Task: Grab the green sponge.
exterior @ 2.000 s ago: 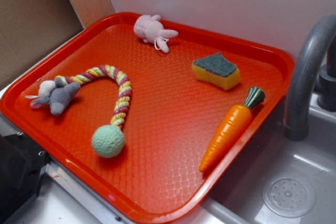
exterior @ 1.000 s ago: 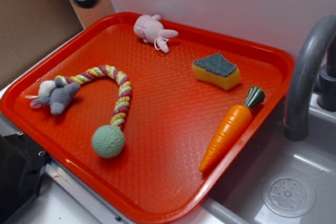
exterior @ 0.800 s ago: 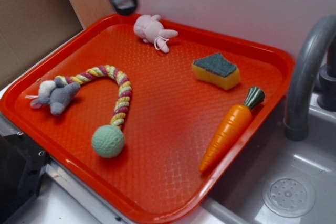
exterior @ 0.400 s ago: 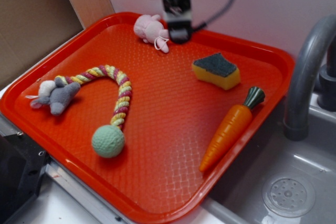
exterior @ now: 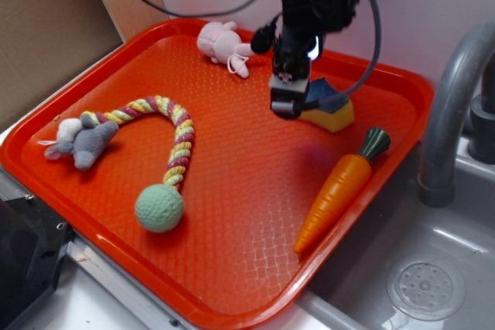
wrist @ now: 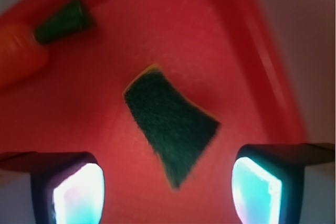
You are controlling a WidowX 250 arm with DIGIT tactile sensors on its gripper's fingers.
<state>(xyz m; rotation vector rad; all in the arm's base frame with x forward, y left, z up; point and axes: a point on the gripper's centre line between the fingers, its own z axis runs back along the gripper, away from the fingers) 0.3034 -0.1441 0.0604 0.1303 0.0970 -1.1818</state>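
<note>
The green sponge, yellow foam with a dark green top, lies on the red tray at the back right, partly hidden by my arm. In the wrist view the green sponge lies flat below me, its near corner reaching between my two fingers. My gripper hangs above the sponge's left edge. In the wrist view my gripper is open and empty, with its lit pads far apart. I cannot tell how high it is above the sponge.
An orange toy carrot lies in front of the sponge near the tray's right rim. A pink plush sits at the back, a rope toy with a pale green ball and a grey plush at the left. A grey faucet and sink stand to the right.
My gripper came in from the top left, passed the pink plush, and moved right and down to hang over the sponge. The objects on the tray have not moved.
</note>
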